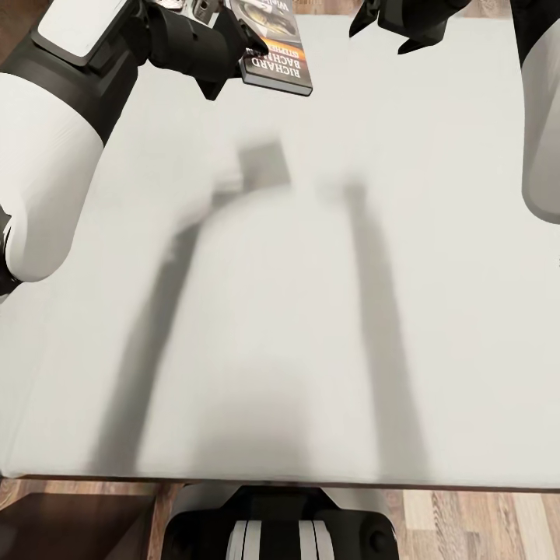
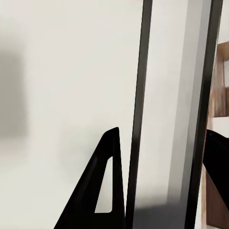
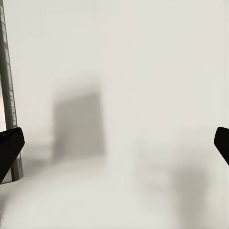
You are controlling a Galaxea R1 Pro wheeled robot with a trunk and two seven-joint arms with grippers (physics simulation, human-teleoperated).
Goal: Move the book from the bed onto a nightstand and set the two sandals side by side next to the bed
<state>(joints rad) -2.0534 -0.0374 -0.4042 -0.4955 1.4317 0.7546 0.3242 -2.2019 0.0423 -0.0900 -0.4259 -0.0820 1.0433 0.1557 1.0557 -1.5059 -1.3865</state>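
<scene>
We look down over the bed (image 1: 311,311), its plain off-white mattress spreading under both our arms, with a strip of wood-plank floor (image 1: 467,521) along its near edge. At the far side our left gripper (image 1: 233,58) pinches the book (image 1: 276,47) by one edge and holds it lifted clear of the mattress (its blurred square shadow falls on the sheet below it). In the left wrist view the book (image 2: 167,119) stands edge-on between the two dark fingers (image 2: 102,181), one on each face of it. The cover shows an orange band and white lettering. Our right gripper (image 1: 400,27) hangs above the mattress, well apart from the book, its fingers (image 3: 9,148) spread wide and holding nothing. In the right wrist view the book (image 3: 9,95) appears as a thin edge beside one finger.
</scene>
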